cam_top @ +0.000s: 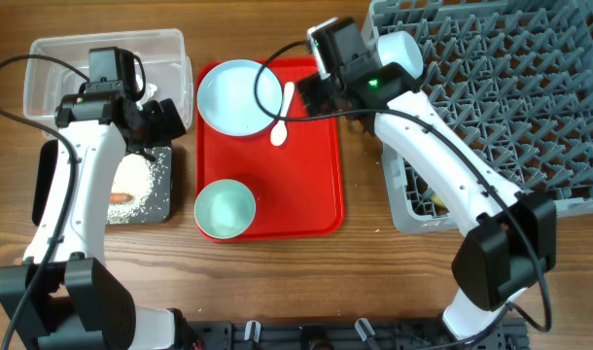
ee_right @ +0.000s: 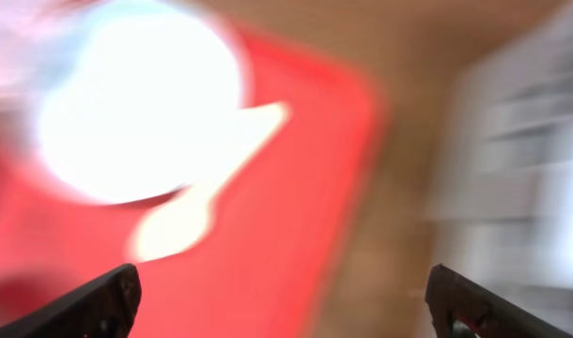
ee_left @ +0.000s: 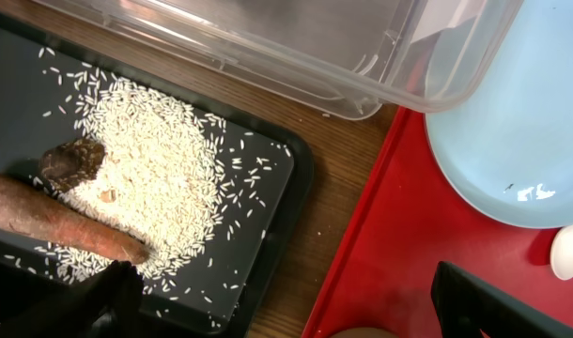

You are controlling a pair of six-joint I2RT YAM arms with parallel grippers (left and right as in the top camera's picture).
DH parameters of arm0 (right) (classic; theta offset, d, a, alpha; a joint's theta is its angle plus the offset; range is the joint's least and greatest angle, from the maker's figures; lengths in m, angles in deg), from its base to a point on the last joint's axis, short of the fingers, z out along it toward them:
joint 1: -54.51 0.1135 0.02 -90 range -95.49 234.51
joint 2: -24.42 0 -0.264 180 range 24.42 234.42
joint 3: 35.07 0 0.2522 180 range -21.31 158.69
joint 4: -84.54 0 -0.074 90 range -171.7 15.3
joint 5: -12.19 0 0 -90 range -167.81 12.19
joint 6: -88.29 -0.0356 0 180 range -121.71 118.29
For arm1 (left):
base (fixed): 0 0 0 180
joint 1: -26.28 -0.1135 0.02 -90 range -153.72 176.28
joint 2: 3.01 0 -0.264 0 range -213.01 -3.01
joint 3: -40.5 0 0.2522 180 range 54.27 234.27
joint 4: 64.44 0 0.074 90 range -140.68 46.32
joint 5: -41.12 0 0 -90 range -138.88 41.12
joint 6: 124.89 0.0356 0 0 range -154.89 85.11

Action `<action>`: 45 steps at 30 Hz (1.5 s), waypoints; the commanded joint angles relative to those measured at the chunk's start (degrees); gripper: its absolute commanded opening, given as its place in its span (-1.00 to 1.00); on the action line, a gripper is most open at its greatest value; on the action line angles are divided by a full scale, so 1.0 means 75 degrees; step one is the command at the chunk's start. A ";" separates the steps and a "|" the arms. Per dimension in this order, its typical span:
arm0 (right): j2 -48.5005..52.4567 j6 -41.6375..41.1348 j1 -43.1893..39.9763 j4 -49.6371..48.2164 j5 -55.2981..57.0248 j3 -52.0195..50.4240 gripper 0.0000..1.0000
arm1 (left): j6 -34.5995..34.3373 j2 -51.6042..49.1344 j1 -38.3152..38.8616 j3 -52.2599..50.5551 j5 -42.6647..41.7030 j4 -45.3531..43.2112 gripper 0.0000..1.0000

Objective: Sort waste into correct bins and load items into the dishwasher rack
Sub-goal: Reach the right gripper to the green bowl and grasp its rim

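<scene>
The pale blue plate, white spoon and mint green bowl lie on the flat red tray. The black tray holds white rice grains, a brown lump and an orange-brown stick. The clear tub stands behind it. My left gripper is open and empty, spanning the black tray's corner and the red tray's edge. My right gripper is open and empty above the red tray's far right corner, near the spoon; its view is blurred.
The grey dishwasher rack fills the right side, with a pale rounded item at its far left corner and something yellowish under my right arm. Bare wood lies between the red tray and the rack.
</scene>
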 commanded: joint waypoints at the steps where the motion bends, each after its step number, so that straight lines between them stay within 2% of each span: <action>1: 0.0047 -0.2334 0.0166 -0.0041 -0.3640 -0.0297 0.86 | 0.0009 0.0166 -0.0035 0.0134 0.0073 -0.0020 1.00; 4: 0.0064 -0.2865 0.0478 -0.0242 -0.3547 -0.0758 0.79 | 0.0009 0.0166 -0.0035 0.0134 0.0073 -0.0020 1.00; 11: 0.0102 -0.4328 0.1413 -0.0886 -0.2792 -0.1900 0.50 | 0.0009 0.0166 -0.0035 0.0134 0.0073 -0.0020 1.00; 15: 0.0111 -0.4648 0.1795 -0.1562 -0.2678 -0.2442 0.35 | 0.0009 0.0166 -0.0035 0.0134 0.0073 -0.0020 1.00; 16: 0.0152 -0.4846 0.1906 -0.1714 -0.2512 -0.2611 0.25 | 0.0009 0.0166 -0.0035 0.0134 0.0073 -0.0020 1.00; 21: 0.0562 -0.5234 0.2020 -0.1804 -0.2433 -0.2713 0.02 | 0.0009 0.0166 -0.0035 0.0134 0.0073 -0.0020 1.00; 27: 0.0877 -0.5275 0.2014 -0.2154 -0.2640 -0.2710 -0.10 | 0.0012 0.0166 -0.0035 0.0134 0.0073 -0.0020 1.00; 32: 0.0979 -0.5266 0.2014 -0.2215 -0.2815 -0.2702 -0.29 | 0.0012 0.0166 -0.0035 0.0134 0.0073 -0.0020 1.00; 41: 0.0979 -0.5275 0.2025 -0.2299 -0.2836 -0.2702 -0.91 | 0.0012 0.0166 -0.0035 0.0134 0.0073 -0.0020 1.00; 45: 0.0979 -0.5272 0.2025 -0.2294 -0.2836 -0.2702 -0.91 | 0.0012 0.0166 -0.0035 0.0134 0.0073 -0.0020 1.00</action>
